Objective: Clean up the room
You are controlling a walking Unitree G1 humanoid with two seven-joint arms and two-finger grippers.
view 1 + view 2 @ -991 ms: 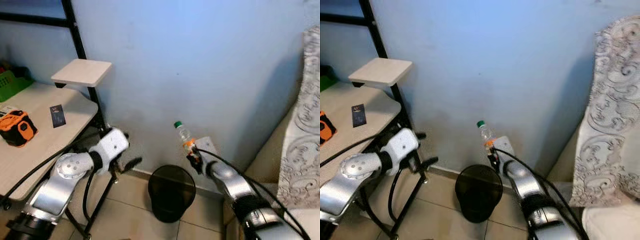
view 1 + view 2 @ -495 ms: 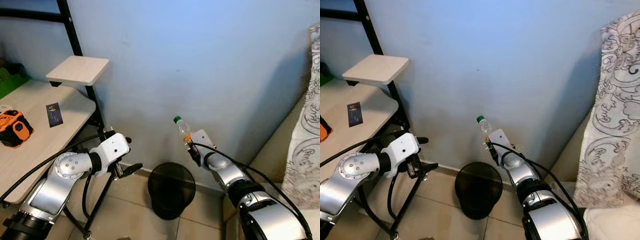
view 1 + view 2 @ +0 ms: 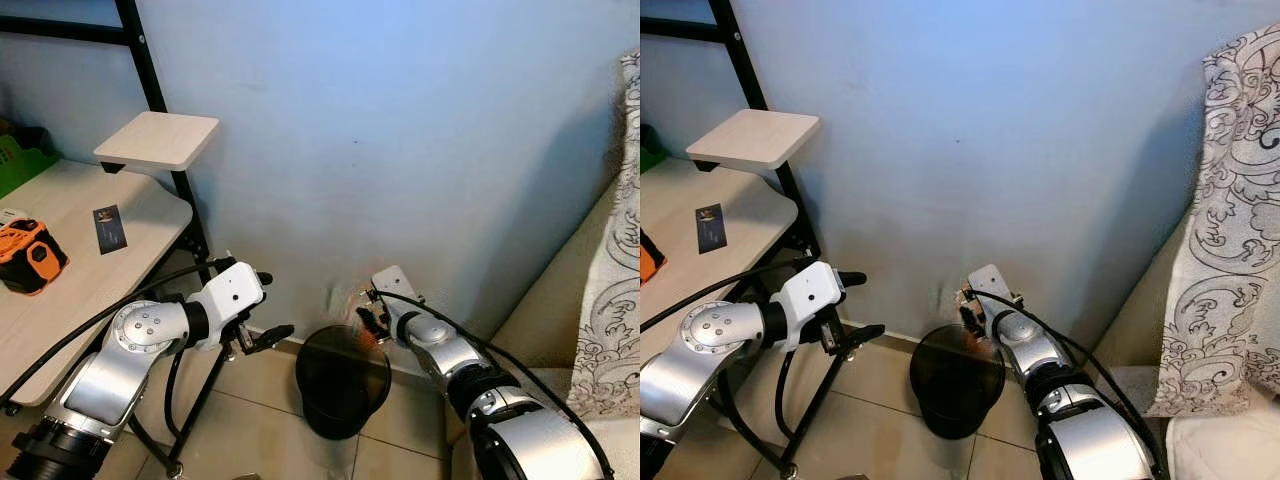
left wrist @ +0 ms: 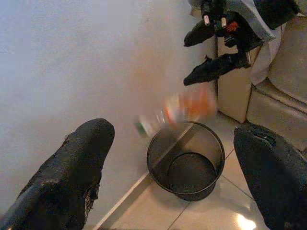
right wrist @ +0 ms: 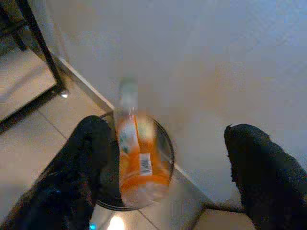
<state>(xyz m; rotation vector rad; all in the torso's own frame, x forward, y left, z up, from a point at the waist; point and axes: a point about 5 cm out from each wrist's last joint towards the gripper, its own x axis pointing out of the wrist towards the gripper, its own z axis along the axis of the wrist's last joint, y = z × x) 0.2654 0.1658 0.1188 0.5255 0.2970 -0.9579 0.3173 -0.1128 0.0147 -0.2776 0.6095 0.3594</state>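
Black fingers of your right gripper (image 5: 163, 163) are spread wide with nothing held, the orange-labelled bottle (image 5: 136, 160) blurred in mid-air just above the wire bin (image 3: 343, 380), your left gripper (image 4: 168, 167) open and empty beside it, so this item looks nearly binned.

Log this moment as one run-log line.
right claw: open, above bin | bottle: released, blurred, falling toward black bin | left claw: open, idle beside bin | bin: on tiled floor at wall

tiled floor (image 3: 260, 420) carries black bin (image 3: 343, 383) by wall; desk (image 3: 70, 260) holds orange device (image 3: 32, 254), dark card (image 3: 110, 228).
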